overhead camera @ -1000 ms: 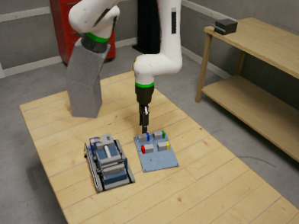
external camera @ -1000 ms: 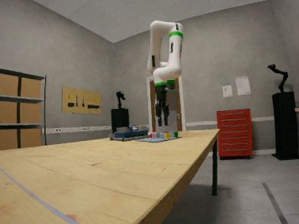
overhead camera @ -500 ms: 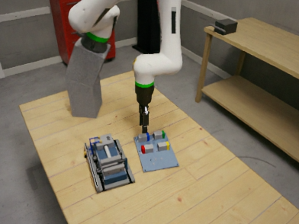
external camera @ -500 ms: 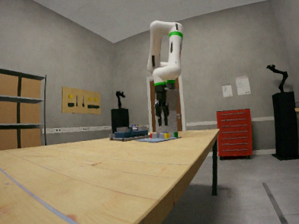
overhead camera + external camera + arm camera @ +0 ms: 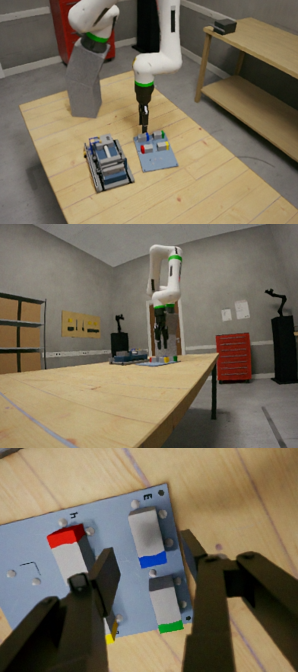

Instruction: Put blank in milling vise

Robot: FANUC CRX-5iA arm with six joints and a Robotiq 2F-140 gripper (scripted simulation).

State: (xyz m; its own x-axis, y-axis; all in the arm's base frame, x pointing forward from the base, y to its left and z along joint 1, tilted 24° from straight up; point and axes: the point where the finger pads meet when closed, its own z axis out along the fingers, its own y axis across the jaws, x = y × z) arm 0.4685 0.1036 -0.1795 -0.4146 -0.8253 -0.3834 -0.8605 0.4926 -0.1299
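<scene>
The blank with the blue end (image 5: 142, 138) (image 5: 146, 535) lies on the blue plate (image 5: 157, 161) (image 5: 107, 523), beside pins at the corner marked E. My gripper (image 5: 144, 132) (image 5: 163, 346) (image 5: 149, 553) is open and empty above it, pointing down. In the wrist view the fingertips appear on either side of this blank, with wide gaps. The red-ended blank (image 5: 147, 148) (image 5: 70, 555), green-ended blank (image 5: 157, 135) (image 5: 164, 603) and yellow-ended blank (image 5: 163, 146) (image 5: 166, 360) also lie on the plate. A finger partly hides the yellow one in the wrist view. The milling vise (image 5: 115, 177) (image 5: 131, 356) stands beside the plate; its bars and work stop are unclear.
Blue hoses (image 5: 92, 141) are at the vise's far end. The grey robot pedestal (image 5: 84, 91) stands behind the vise. A wooden workbench (image 5: 262, 42) and a red tool cabinet (image 5: 233, 357) stand away from the table (image 5: 182, 190).
</scene>
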